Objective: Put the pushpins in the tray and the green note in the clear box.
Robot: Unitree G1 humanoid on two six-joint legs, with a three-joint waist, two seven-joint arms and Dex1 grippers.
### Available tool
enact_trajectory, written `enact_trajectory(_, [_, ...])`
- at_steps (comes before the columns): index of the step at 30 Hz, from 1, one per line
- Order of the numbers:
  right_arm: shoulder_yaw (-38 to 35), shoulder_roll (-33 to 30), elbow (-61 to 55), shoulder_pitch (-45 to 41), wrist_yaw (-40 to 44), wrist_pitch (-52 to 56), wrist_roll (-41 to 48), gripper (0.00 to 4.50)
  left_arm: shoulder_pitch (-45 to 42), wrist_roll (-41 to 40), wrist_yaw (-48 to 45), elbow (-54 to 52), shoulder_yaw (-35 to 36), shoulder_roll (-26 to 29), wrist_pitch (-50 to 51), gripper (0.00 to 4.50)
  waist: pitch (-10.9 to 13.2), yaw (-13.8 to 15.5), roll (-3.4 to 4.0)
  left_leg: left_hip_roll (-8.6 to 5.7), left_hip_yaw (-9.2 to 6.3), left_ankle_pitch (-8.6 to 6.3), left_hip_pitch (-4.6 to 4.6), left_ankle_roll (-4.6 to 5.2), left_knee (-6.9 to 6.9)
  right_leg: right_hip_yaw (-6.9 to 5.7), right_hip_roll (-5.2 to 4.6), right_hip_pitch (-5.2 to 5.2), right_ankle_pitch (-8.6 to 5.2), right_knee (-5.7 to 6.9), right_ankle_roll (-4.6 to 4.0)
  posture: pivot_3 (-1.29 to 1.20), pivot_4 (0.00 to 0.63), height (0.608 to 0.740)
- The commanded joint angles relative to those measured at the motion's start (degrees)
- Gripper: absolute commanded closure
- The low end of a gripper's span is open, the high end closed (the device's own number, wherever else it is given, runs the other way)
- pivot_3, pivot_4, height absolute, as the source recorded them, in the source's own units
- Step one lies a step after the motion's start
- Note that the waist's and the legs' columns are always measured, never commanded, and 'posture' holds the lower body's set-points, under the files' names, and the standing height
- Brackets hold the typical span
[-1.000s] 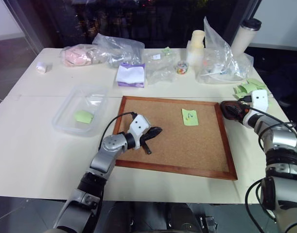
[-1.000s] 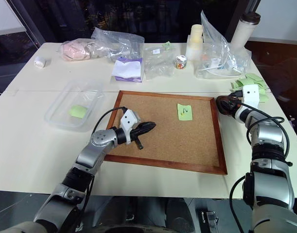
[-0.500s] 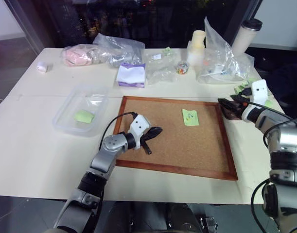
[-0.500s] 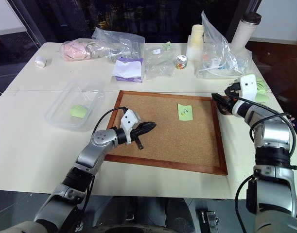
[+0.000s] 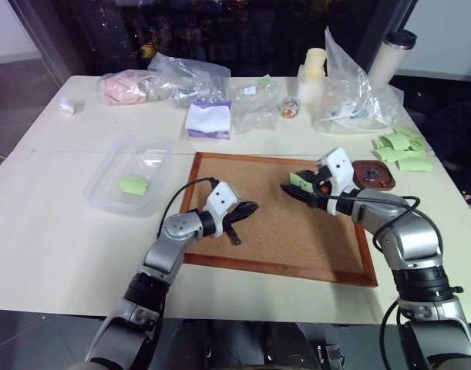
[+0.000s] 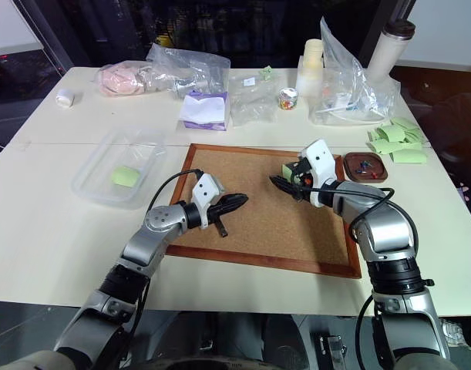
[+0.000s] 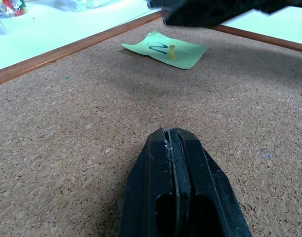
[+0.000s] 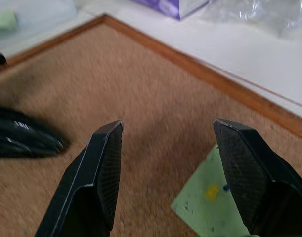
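likely risk: right gripper point(image 5: 291, 190), black fingers spread wide and empty, drops onto small light-green square note point(image 8: 210, 207) instead of tiny yellow-headed pushpin point(image 7: 172, 50) holding it to cork board point(image 5: 274, 231), so paper creases or pin skids off. note sits upper right of board, centre-right of frame. right arm angled in from right, just above note. left gripper point(image 5: 247, 208) pressed together, empty, resting low over board, centre. small dark reddish-brown tray point(image 5: 374, 174) right of board, pins inside; clear plastic box point(image 5: 129, 179) at left, green paper in it.

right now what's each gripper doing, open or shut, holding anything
Left gripper: closed, empty, over the cork board.
Right gripper: open, empty, over the board beside the pinned green note.
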Motion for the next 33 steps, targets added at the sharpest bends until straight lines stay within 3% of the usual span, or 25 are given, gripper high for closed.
enact_trajectory(1, [0.1,-0.4,1.2,0.5,0.3,-2.8,-1.6,1.57,1.7,0.8,0.1,1.5,-0.4,0.8,1.1,4.50,0.0,-0.1,0.00,0.00,0.01,0.00,0.00,0.00,0.00,0.01,0.00,-0.01,0.00,0.00,0.00,0.00,0.150,0.740])
enact_trajectory(4, [0.3,-0.1,3.5,0.4,0.3,-4.1,-2.5,1.57,1.7,0.9,0.1,1.4,-0.4,0.9,1.1,4.50,0.0,-0.1,0.00,0.00,0.01,0.00,0.01,0.00,0.00,0.01,0.01,-0.02,0.00,0.01,0.00,0.00,0.150,0.740])
enact_trajectory(10, [0.3,0.5,7.4,-0.1,0.3,-6.3,-3.6,4.46,1.6,0.9,0.2,1.5,-0.5,0.7,1.1,4.50,0.0,-0.1,0.00,0.00,0.01,0.00,0.01,0.00,0.00,0.01,0.02,0.00,0.00,0.01,0.00,0.00,0.150,0.740])
enact_trajectory(19, [-1.1,0.0,6.2,-0.4,0.5,-6.0,-3.2,4.46,1.6,0.9,0.5,1.5,-0.4,0.7,1.2,4.50,0.0,-0.1,0.00,0.01,0.01,0.00,0.02,0.00,0.00,0.01,0.03,0.01,0.00,0.01,0.00,0.00,0.150,0.740])
enact_trajectory(33, [-4.4,-4.7,-10.9,0.0,1.2,3.3,1.6,4.46,1.1,-1.0,1.5,1.4,0.4,-1.2,3.3,4.50,0.0,0.0,-0.01,0.02,-0.01,0.00,0.01,0.00,0.00,0.01,0.02,-0.01,0.00,0.00,0.00,0.00,0.150,0.740])
